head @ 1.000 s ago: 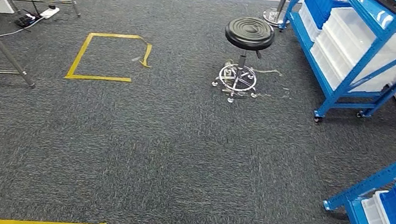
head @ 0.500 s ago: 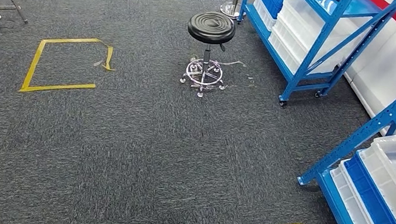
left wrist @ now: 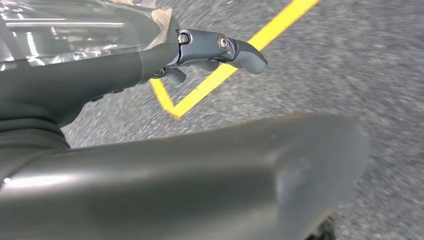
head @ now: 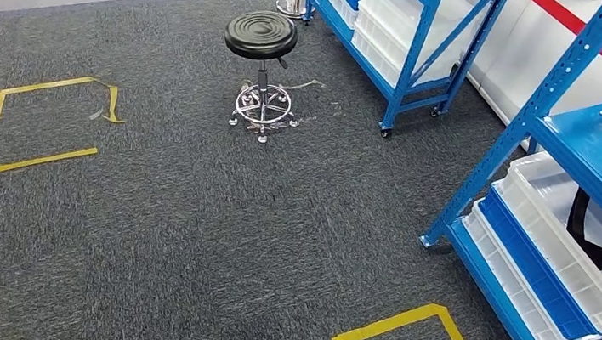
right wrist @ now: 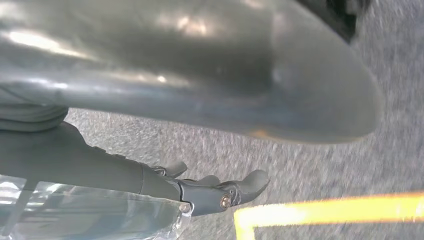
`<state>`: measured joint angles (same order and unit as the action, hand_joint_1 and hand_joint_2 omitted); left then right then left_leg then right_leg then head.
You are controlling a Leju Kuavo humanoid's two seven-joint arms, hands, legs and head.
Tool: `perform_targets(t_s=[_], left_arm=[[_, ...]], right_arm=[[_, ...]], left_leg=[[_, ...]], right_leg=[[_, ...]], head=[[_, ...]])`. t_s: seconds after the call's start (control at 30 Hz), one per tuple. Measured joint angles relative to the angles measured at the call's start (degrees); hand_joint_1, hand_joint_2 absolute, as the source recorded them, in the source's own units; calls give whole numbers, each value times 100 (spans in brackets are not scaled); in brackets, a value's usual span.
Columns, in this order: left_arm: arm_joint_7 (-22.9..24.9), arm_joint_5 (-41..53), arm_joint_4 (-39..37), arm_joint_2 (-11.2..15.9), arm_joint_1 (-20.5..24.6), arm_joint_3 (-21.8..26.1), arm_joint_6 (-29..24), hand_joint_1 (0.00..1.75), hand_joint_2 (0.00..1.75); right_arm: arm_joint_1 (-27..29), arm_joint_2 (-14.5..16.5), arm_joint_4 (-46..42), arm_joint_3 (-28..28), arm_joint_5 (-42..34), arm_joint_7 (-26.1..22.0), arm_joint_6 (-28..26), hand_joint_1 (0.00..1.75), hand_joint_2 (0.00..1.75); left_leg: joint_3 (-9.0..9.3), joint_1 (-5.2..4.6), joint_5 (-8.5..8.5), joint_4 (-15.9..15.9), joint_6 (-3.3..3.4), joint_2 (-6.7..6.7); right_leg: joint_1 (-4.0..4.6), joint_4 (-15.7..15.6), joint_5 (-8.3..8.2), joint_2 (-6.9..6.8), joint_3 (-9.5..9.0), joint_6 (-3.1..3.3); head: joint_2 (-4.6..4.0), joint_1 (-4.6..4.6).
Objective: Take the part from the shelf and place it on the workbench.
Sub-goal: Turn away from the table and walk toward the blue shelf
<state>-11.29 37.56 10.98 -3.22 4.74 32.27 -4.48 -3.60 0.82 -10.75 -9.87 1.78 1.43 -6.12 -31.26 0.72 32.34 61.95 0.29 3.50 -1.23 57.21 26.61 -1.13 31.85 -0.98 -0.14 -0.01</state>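
Nearest, left hand point(left wrist: 215, 50) and right hand point(right wrist: 215, 192) hanging over grey carpet point(head: 187, 234), fingers loosely apart, holding nothing, yellow floor tape point(head: 399, 327) at 5 o'clock. At 3 o'clock, blue shelf point(head: 562, 106) with black part point(head: 583, 232) lying in white bin point(head: 561, 259). Farther, at 12 o'clock, black stool point(head: 262, 42); second blue rack point(head: 406, 45) at 1 o'clock.

Likely a workshop or storeroom, blue steel shelving point(head: 543, 121), plastic bins point(head: 563, 243), floor tape point(head: 399, 327)

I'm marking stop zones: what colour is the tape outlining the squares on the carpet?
Yellow tape squares on dark grey carpet, clearest in the head view.
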Motion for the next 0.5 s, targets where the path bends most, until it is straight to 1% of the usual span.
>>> perform_targets(t_s=[0.03, 0.07, 0.1, 0.13, 0.17, 0.2, 0.23, 0.27, 0.3, 0.33, 0.37, 0.4, 0.43, 0.47, 0.5], left_arm=[[4, -8, 1, -1, 0, 0, -14, 0, 0], [9, -19, 0, -3, -6, -1, -25, 0, 0], [15, -32, 0, -4, -12, -1, -31, 0, 0], [19, -43, 0, -5, -16, 0, -40, 0, 0], [20, -51, 1, -5, -17, 1, -52, 0, 0], [20, -56, 3, -4, -16, 1, -66, 0, 0], [19, -60, 4, -4, -15, 2, -79, 0, 0], [19, -67, 5, -4, -14, 2, -87, 0, 0], [18, -74, 5, -4, -14, 2, -92, 0, 0], [16, -83, 5, -5, -13, 2, -93, 0, 0], [15, -92, 5, -8, -11, 2, -94, 0, 0], [14, -98, 6, -12, -7, 2, -98, 0, 0], [14, -104, 7, -15, -2, 3, -102, 0, 0], [13, -110, 8, -15, 2, 4, -108, 0, 0], [12, -115, 9, -14, 3, 7, -114, 0, 0]], right_arm=[[-16, 5, 0, 5, 5, -3, -8, 0, 0], [-31, 11, 0, 8, 14, -4, -9, 0, 0], [-38, 18, 0, 8, 24, -4, -4, 0, 0], [-36, 24, 0, 8, 36, -5, 2, 0, 0], [-33, 25, 0, 8, 47, -5, 8, 0, 0], [-32, 24, 0, 8, 55, -5, 12, 0, 0], [-36, 24, 0, 8, 63, -5, 16, 0, 0], [-47, 21, -1, 8, 69, -5, 21, 0, 0], [-59, 20, -1, 8, 74, -4, 27, 0, 0], [-68, 17, -2, 8, 78, -2, 31, 0, 0], [-70, 14, -2, 8, 81, -1, 34, 0, 0], [-64, 11, -1, 8, 83, 3, 35, 0, 0], [-55, 8, -1, 8, 84, 4, 35, 0, 0], [-52, 8, 0, 8, 86, 7, 35, 0, 0], [-59, 10, -1, 8, 90, 9, 35, 0, 0]], left_leg=[[-159, 8, 192, 333, -15, -185], [-357, 12, 376, 715, -24, -292], [-528, 13, 484, 1027, -34, -342], [-622, 17, 477, 1173, -41, -361], [-613, 27, 353, 1110, -44, -371], [-501, 47, 146, 845, -48, -396], [-332, 77, -75, 477, -54, -475], [-172, 104, -226, 124, -66, -600], [-66, 118, -311, -122, -68, -706], [-16, 115, -333, -249, -56, -777], [-12, 93, -322, -279, -31, -777], [-16, 79, -341, -286, 16, -713], [-11, 72, -363, -307, 65, -646], [-5, 72, -385, -333, 118, -576], [-2, 74, -403, -358, 164, -499]], right_leg=[[6, -1, -9, 60, 4, 33], [8, 1, -16, 131, 14, 62], [13, 3, -20, 209, 19, 73], [18, 6, -23, 289, 19, 76], [17, 12, -23, 370, 15, 74], [13, 21, -22, 448, 9, 71], [9, 35, -18, 525, 9, 61], [23, 63, -10, 598, 21, 34], [30, 84, -7, 660, 42, -1], [36, 94, -10, 720, 71, -46], [35, 90, -24, 777, 106, -95], [26, 72, -43, 831, 139, -139], [18, 85, -44, 810, 172, -169], [22, 169, 1, 703, 234, -181], [34, 374, 108, 553, 341, -171]], head=[[0, -9], [0, -13], [0, -14], [0, -14], [0, -15], [1, -15], [1, -17], [1, -19], [0, -14], [0, -12], [0, -6], [0, 1], [1, 1], [1, 16], [1, 34]])
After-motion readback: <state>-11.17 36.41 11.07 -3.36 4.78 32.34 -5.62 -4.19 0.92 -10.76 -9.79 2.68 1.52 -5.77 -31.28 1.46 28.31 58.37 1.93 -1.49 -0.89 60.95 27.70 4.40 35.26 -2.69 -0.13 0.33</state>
